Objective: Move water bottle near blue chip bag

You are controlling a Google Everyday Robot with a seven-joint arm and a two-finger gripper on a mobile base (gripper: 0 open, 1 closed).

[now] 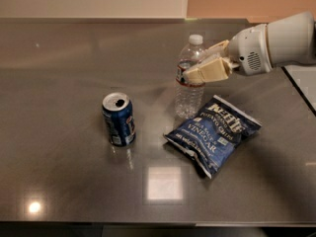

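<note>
The water bottle (pixel 188 98), clear and ribbed with a white cap and a dark red label band, stands upright at the centre right of the table. Its base is right beside the upper left edge of the blue chip bag (pixel 215 133), which lies flat with white "vinegar" lettering. My gripper (pixel 194 67) reaches in from the right at label height. Its tan fingers (pixel 210 71) are closed on the bottle, one in front and one behind. The white arm (pixel 276 43) runs off the right edge.
A blue soda can (pixel 119 119) stands upright, opened, to the left of the bottle. The dark glossy table (pixel 64 177) has its right edge (pixel 299 90) close behind the arm, with a white surface beyond. A wall runs along the back.
</note>
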